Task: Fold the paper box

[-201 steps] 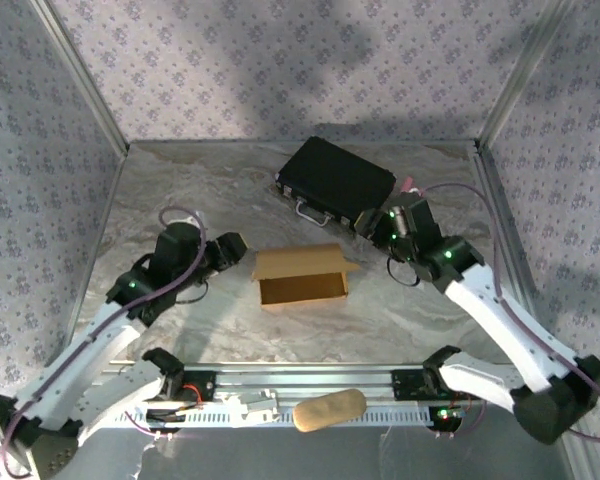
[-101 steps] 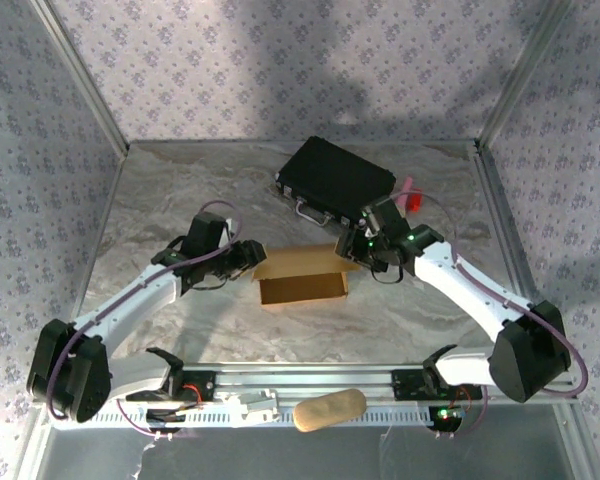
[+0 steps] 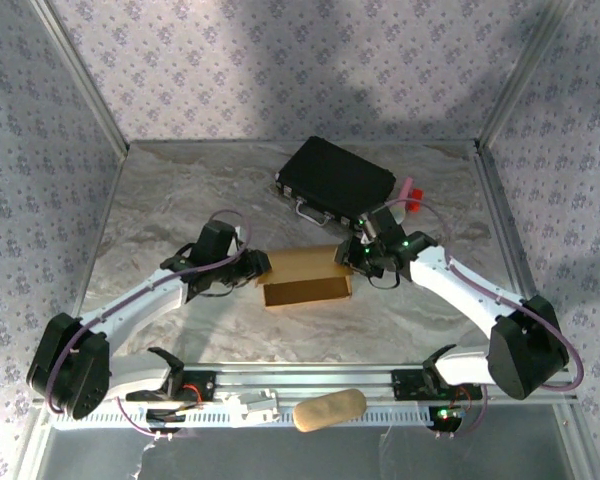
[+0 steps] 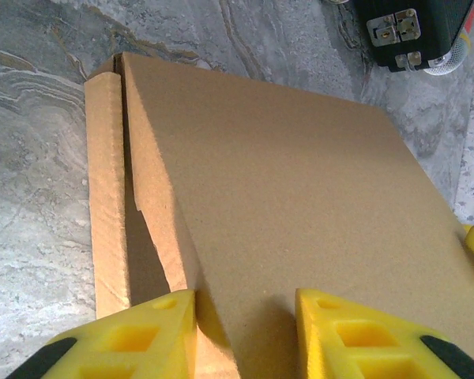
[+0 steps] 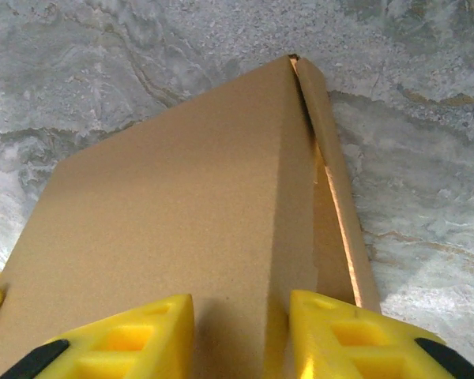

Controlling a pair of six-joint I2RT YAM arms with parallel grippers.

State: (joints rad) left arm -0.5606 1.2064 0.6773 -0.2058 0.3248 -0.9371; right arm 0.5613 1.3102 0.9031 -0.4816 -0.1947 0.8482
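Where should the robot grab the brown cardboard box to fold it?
Probably at its two short ends, one pincer from each side. The paper box lies with its long side running left to right, and its end flaps are thin edges, easy to pinch. The left pincer and right pincer straddle those edges, with the lid panel sloping between them.

The table (image 3: 180,190) was a grey, marble-patterned slab, walled on three sides by flower-printed panels. Near its middle lay the paper box (image 3: 305,280), tan cardboard resting flat on the surface, with one broad panel raised at a slant over the tray, as the left wrist (image 4: 284,197) and right wrist (image 5: 182,213) views showed. Behind it, towards the far right, a black case (image 3: 337,178) lay at an angle, apart from the box, handle side facing it. A small red thing (image 3: 412,192) sat just beside the case's right end.
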